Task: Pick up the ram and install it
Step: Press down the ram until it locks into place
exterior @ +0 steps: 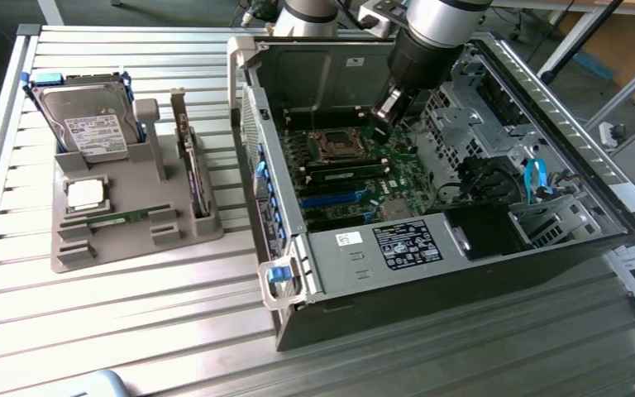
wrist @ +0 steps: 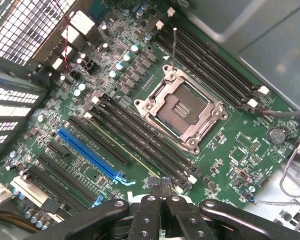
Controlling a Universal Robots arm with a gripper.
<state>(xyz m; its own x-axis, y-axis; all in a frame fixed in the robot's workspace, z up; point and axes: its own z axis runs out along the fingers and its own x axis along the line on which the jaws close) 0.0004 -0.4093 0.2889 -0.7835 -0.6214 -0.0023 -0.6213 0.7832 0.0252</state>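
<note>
An open black-and-grey metal computer case (exterior: 428, 248) lies on its side on a ribbed aluminium table (exterior: 130, 331). It holds one green motherboard (wrist: 230, 135). At the middle of that board sits one empty silver square processor socket (wrist: 180, 117), which serves as the landmark here.

Long black memory slots run in banks on both sides of the socket. Just beside the socket, in one of the slots on the side toward the single blue expansion slot (wrist: 90, 155), stands the ram (exterior: 346, 171), a long thin green circuit-board stick with black chips. In the wrist view it shows edge-on as a thin yellow-green line (wrist: 140, 159).

The black two-finger gripper (wrist: 162, 186) on the silver-and-black arm hangs inside the case, near the socket. Its jaws are pressed fully together with nothing between them, and the tips are over the end of the ram; I cannot tell whether they touch it.

Well apart from the socket, outside the case toward the exterior view's left, a grey moulded plastic holder tray (exterior: 130, 240) carries four things:
- one silver hard drive (exterior: 92, 120) in a blue frame
- one square silver processor chip (exterior: 86, 194)
- one dark expansion card (exterior: 191, 165) standing on edge
- one second thin green stick (exterior: 125, 217) standing on its long edge
</note>
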